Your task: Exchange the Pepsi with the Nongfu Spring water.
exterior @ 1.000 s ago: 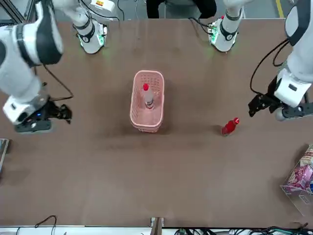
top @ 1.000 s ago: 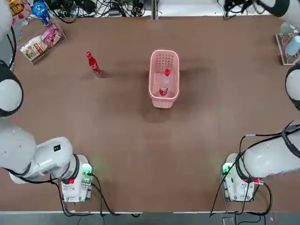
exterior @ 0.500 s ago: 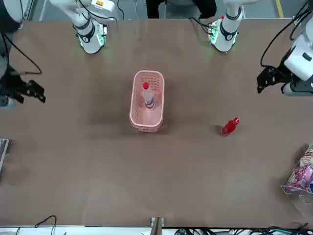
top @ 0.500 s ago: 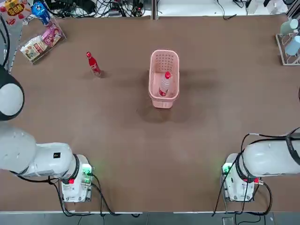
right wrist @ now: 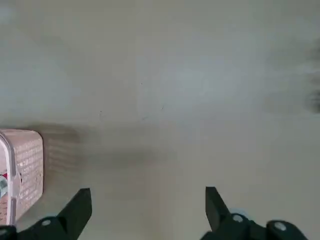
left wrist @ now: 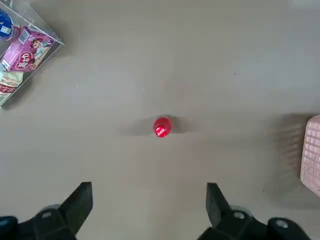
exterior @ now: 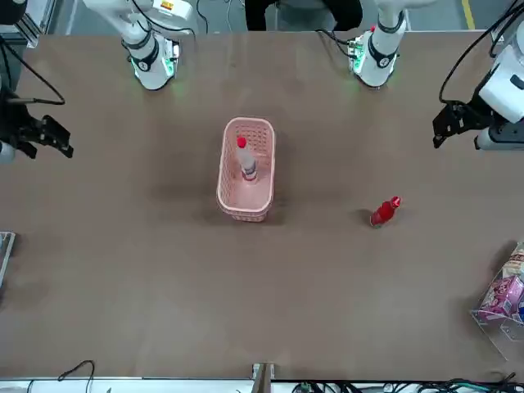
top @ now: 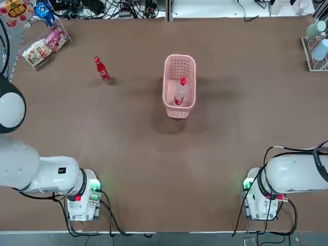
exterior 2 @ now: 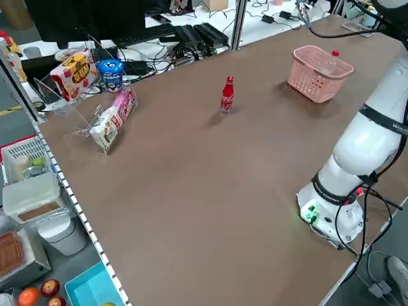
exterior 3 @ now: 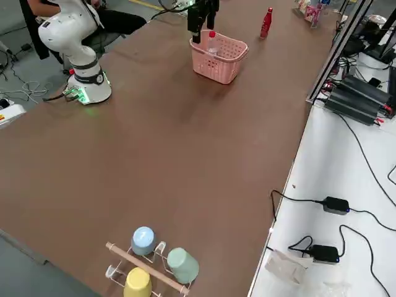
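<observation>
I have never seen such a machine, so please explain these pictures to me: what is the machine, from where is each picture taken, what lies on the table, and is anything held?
The machine is two robot arms at a brown table, each ending in a two-finger gripper. One picture looks down from overhead, one faces the robot from across the table, two look from the sides, and two come from small cameras on the wrists.

A pink basket stands mid-table with the Nongfu Spring water upright inside. The red Pepsi stands alone on the table, toward the robot's left. Snack packs sit at a far corner, cups on a rack at the other side.

Nothing is held. The left gripper is open above the Pepsi; the right gripper is open over bare table beside the basket.
</observation>
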Robot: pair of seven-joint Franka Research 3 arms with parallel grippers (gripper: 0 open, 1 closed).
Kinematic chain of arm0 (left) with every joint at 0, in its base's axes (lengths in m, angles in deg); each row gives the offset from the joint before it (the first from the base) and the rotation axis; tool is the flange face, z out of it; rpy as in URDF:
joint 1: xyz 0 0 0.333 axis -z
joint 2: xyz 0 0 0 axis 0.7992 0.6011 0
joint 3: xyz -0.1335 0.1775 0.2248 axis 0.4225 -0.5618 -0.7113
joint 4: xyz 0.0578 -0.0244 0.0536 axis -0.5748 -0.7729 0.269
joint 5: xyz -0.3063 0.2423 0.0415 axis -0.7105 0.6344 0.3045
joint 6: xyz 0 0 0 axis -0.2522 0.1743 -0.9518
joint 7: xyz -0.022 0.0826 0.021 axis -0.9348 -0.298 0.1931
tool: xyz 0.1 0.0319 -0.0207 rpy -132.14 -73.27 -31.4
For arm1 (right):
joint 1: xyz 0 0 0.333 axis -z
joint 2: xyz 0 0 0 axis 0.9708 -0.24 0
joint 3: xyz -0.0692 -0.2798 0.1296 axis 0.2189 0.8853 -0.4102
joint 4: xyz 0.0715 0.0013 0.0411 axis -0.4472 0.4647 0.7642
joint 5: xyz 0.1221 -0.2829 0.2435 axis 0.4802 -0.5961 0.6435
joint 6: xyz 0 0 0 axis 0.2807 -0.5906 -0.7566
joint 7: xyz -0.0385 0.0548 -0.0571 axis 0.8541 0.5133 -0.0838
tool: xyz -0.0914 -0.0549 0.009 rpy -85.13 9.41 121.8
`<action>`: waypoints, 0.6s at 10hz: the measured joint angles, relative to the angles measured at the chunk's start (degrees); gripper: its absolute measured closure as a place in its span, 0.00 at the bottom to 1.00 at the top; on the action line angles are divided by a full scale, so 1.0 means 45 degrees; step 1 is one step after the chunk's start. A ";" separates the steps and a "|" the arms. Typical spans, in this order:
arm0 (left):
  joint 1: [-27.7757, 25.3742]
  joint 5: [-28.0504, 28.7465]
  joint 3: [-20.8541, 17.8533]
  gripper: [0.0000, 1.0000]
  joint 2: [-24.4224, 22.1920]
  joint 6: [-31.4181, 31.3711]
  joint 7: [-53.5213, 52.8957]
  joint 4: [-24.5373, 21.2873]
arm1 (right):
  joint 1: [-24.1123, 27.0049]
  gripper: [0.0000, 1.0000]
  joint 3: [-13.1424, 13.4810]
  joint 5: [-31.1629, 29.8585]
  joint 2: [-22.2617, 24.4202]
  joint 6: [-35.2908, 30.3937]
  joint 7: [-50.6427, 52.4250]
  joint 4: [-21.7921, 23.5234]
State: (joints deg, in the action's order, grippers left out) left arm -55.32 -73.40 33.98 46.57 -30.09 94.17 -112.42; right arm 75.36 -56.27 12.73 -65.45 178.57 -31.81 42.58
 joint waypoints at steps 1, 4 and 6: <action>0.0000 -0.0019 0.0000 0.00 0.0011 0.0003 0.0000 -0.0019 | 0.0000 0.00 0.0045 -0.0003 0.0000 0.0000 0.0023 -0.0085; 0.0011 -0.0041 0.0002 0.00 0.0090 0.0005 0.0001 -0.0041 | -0.0001 0.00 0.0051 -0.0003 -0.0001 0.0000 0.0027 -0.0146; 0.0011 -0.0042 0.0002 0.00 0.0106 0.0015 0.0002 -0.0074 | -0.0001 0.00 0.0050 -0.0003 0.0000 0.0000 0.0036 -0.0157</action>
State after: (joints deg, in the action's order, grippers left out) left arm -55.27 -73.59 33.99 47.05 -30.02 94.18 -112.75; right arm 75.36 -56.04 12.72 -65.45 178.57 -31.65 41.88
